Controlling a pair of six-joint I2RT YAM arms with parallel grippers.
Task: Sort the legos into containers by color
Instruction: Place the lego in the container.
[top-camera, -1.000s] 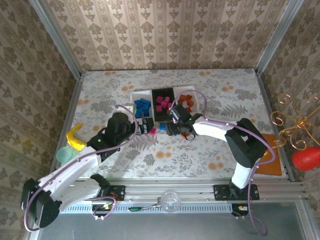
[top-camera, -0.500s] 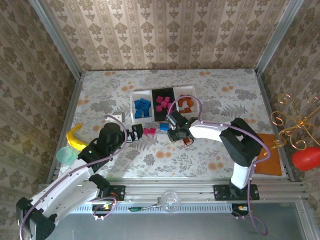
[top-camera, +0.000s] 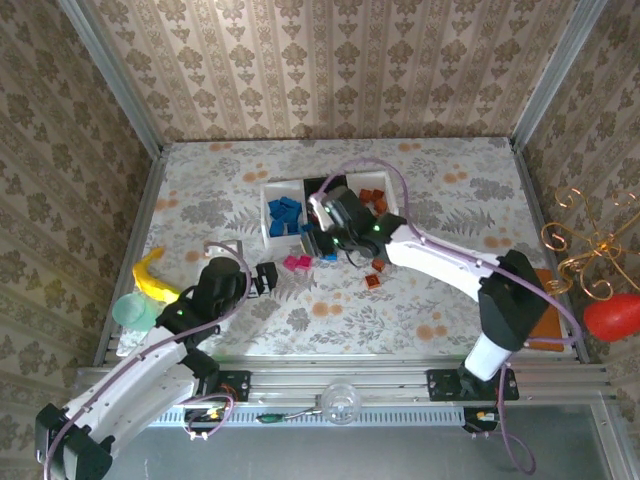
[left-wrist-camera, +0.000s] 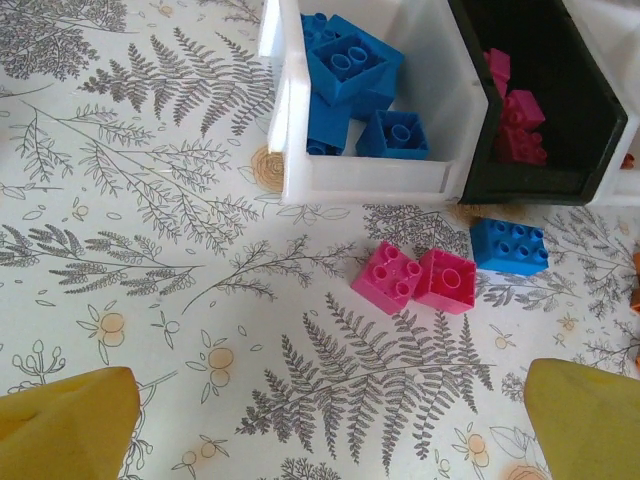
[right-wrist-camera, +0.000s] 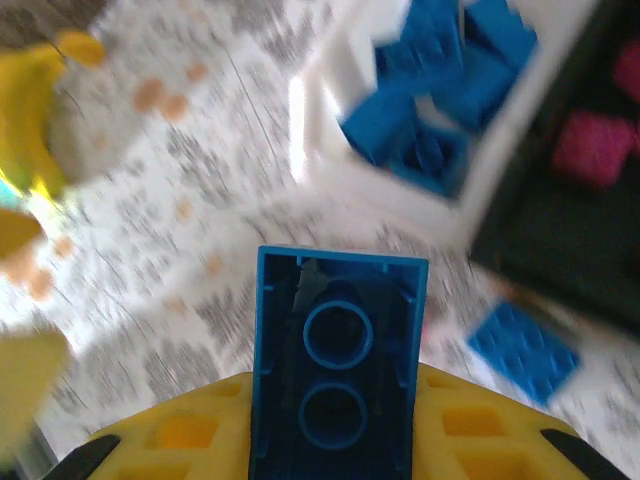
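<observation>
Here the right gripper (right-wrist-camera: 335, 440) was clenched on a blue brick (right-wrist-camera: 340, 330), held just in front of the left white tray (left-wrist-camera: 370, 178) with its blue legos (left-wrist-camera: 355, 65). That wrist picture was blurred, so the brick's height was hard to judge. The left gripper (left-wrist-camera: 325, 425) stood spread wide over the tablecloth (left-wrist-camera: 150, 250), near two pink bricks (left-wrist-camera: 415, 280) and a loose blue brick (left-wrist-camera: 508, 245) beside the black tray (left-wrist-camera: 520, 185).

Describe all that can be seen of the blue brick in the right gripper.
The blue brick is glossy plastic, rectangular, seen from its hollow underside with two round tubes inside. The yellow fingers of the right gripper clamp its long sides. It hangs above the table, close to the white container of blue bricks.
</observation>
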